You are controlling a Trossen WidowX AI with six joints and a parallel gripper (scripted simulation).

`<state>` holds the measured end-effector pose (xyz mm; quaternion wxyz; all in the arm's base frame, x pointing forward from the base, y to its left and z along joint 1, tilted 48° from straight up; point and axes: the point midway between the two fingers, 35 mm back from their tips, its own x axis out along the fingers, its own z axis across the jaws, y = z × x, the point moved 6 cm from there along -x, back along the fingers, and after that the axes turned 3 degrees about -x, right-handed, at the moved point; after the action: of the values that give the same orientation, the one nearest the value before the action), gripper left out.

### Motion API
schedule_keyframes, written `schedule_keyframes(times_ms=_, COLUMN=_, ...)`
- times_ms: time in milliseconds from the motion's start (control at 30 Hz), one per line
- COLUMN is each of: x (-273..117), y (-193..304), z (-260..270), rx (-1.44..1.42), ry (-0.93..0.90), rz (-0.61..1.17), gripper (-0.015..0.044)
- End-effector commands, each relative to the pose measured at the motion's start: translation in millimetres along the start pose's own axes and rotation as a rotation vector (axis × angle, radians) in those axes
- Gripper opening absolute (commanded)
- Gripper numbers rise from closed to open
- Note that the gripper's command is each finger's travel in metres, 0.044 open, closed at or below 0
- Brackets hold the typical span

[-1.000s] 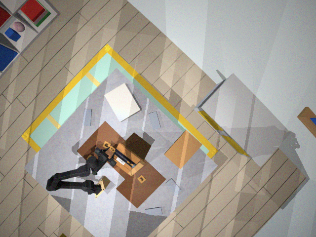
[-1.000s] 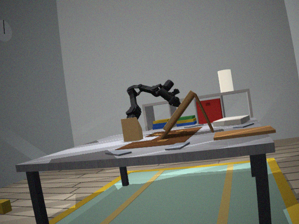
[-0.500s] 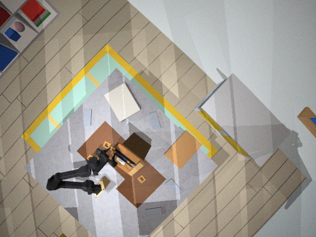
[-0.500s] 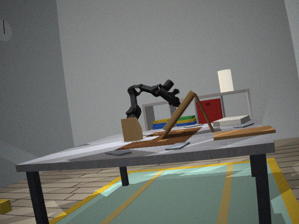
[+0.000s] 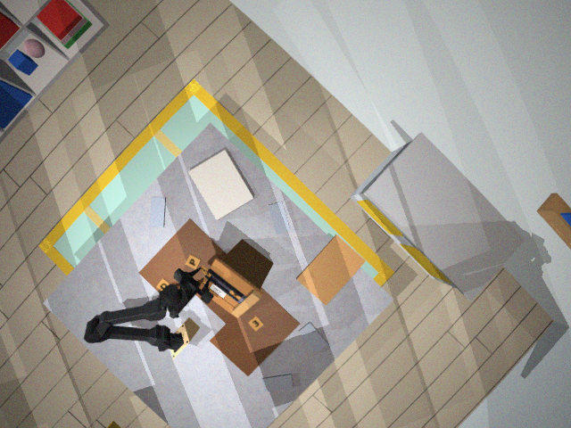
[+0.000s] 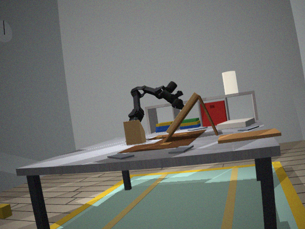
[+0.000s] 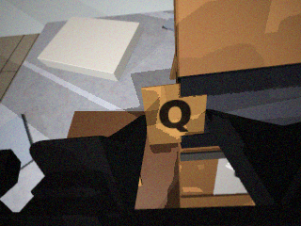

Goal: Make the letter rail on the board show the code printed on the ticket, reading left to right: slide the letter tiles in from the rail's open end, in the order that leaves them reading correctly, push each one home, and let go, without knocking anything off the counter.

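My gripper point(image 5: 202, 282) point(image 6: 182, 108) point(image 7: 174, 116) is shut on the Q tile point(image 7: 162, 101), which looks upright in the wrist view. The tile's right part sits between the dark rail's lips point(image 7: 245, 87) at the rail's left end; its left part is outside. The rail point(image 5: 233, 291) crosses the tilted wooden board point(image 5: 248, 304) point(image 6: 184, 113) point(image 7: 235, 38). The ticket point(image 5: 218, 290) point(image 7: 229, 180) is pale, its print unreadable. A P tile point(image 5: 193, 261) lies behind the gripper. Another tile point(image 5: 161, 283) is partly covered by the arm. A third tile point(image 5: 255, 323) lies right, its letter unclear.
Brown mats point(image 5: 189, 232) point(image 5: 281, 317) lie around the board. A cream block point(image 5: 221, 184) point(image 6: 236, 123) point(image 7: 89, 47) stands behind, and an orange slab point(image 5: 330, 270) point(image 6: 249, 136) lies beyond the board. Thin blue-grey plates point(image 5: 157, 211) point(image 6: 120, 156) lie about the counter.
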<state>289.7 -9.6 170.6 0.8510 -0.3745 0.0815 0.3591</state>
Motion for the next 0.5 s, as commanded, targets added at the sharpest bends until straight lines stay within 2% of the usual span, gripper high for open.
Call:
schedule_keyframes(times_ms=0, x=0.6, y=0.7, z=-2.6, rx=-0.002, ry=-0.004, rz=0.004, gripper=0.0000)
schedule_keyframes(times_ms=467, x=0.8, y=1.1, z=-9.6, rx=-0.002, ry=-0.004, rz=0.004, gripper=0.0000)
